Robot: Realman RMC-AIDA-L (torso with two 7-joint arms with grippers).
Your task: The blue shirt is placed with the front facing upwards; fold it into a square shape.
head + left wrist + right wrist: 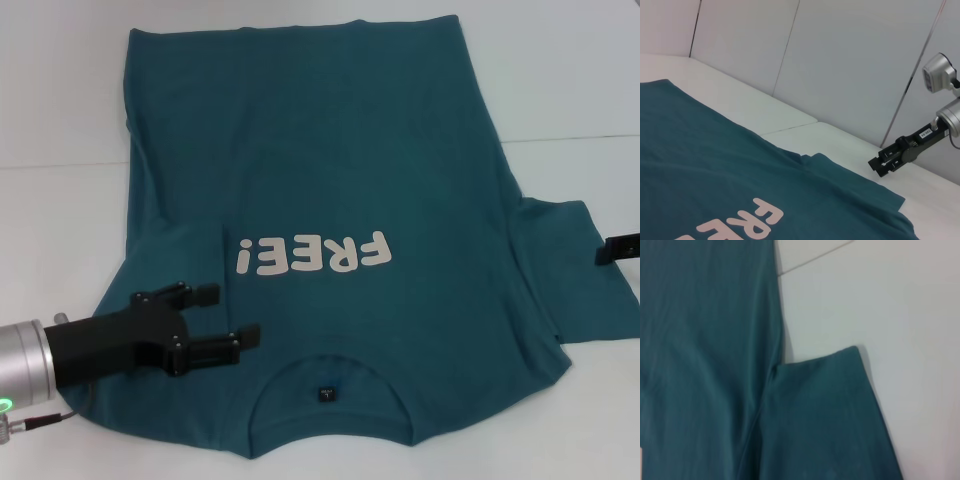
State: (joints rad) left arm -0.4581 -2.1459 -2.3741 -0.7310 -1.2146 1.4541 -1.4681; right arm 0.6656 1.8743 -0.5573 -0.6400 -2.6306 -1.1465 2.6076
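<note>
One blue shirt (pixel 330 210) flat, print up | collar toward robot | length runs away

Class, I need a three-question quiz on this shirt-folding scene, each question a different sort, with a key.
1. True or false: the shirt lies with its print facing up.
2. Which gripper hovers over the shirt's shoulder near the collar? A) left B) right C) neither
3. Fill in: the right gripper is over the table beside the shirt's ____.

Key: 1 true. 2 A, the left gripper, fingers apart, holding nothing. 3 sleeve.
</note>
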